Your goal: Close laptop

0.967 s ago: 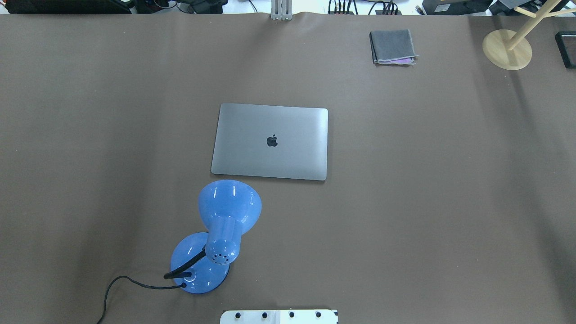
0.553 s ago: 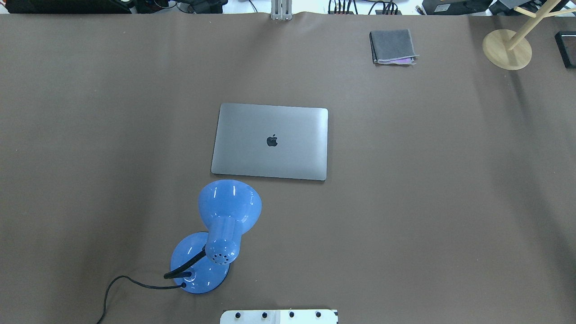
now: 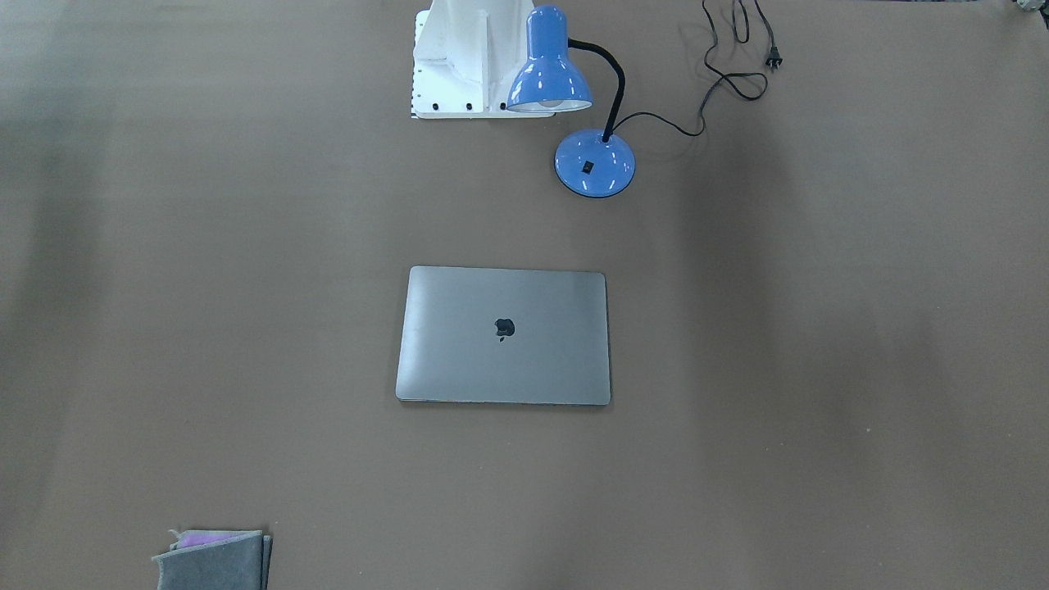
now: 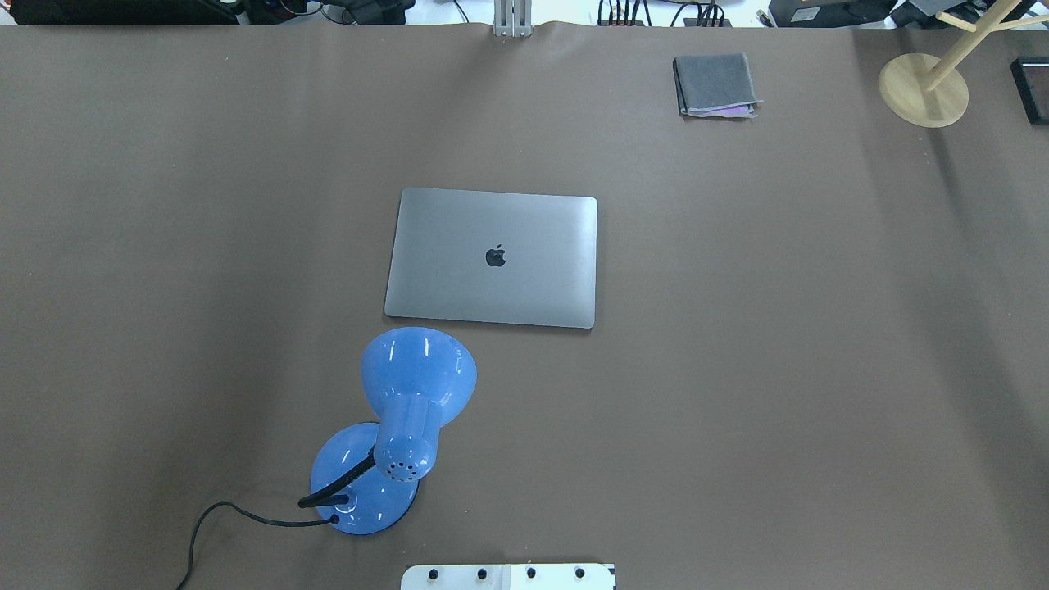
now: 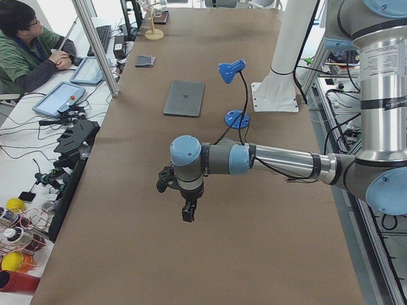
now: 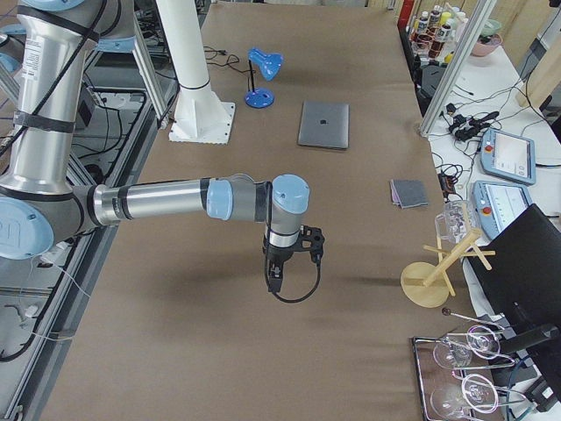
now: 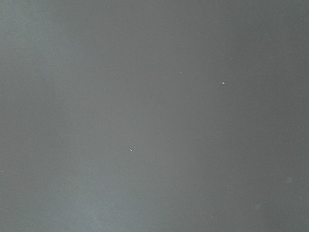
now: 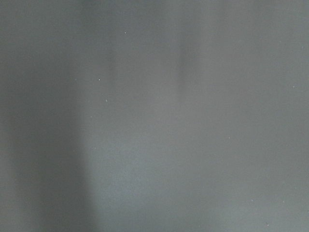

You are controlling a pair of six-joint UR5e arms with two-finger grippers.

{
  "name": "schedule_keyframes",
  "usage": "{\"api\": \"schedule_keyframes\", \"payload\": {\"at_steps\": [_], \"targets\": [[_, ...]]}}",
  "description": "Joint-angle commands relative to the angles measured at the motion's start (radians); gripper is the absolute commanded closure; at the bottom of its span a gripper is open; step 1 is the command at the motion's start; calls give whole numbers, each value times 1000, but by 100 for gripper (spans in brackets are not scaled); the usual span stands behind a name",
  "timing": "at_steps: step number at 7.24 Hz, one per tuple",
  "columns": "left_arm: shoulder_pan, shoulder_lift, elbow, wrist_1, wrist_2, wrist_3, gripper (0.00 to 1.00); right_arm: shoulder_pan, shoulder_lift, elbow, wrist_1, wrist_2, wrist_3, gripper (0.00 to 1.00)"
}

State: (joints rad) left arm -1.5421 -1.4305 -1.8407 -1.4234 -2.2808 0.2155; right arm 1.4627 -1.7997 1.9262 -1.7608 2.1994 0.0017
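The laptop (image 4: 492, 258) lies shut and flat in the middle of the brown table, grey lid up with its dark apple logo showing; it also shows in the front-facing view (image 3: 503, 334), the left view (image 5: 184, 98) and the right view (image 6: 323, 124). My left gripper (image 5: 188, 213) hangs over the table's near end in the left view, far from the laptop. My right gripper (image 6: 274, 279) hangs over the other end in the right view. I cannot tell whether either is open or shut. Both wrist views show only bare table.
A blue desk lamp (image 4: 393, 426) with a black cord stands between the robot base and the laptop. A folded grey cloth (image 4: 715, 84) and a wooden stand (image 4: 924, 88) sit at the far right. An operator (image 5: 28, 47) sits beside the table.
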Motion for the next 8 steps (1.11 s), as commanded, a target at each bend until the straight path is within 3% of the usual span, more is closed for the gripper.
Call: {"api": "schedule_keyframes", "payload": {"at_steps": [1, 8], "targets": [[0, 2, -6, -3, -5, 2, 0, 1, -6, -3, 4, 5, 0, 0], [-3, 18, -6, -8, -5, -4, 0, -1, -4, -1, 7, 6, -8, 0]]}}
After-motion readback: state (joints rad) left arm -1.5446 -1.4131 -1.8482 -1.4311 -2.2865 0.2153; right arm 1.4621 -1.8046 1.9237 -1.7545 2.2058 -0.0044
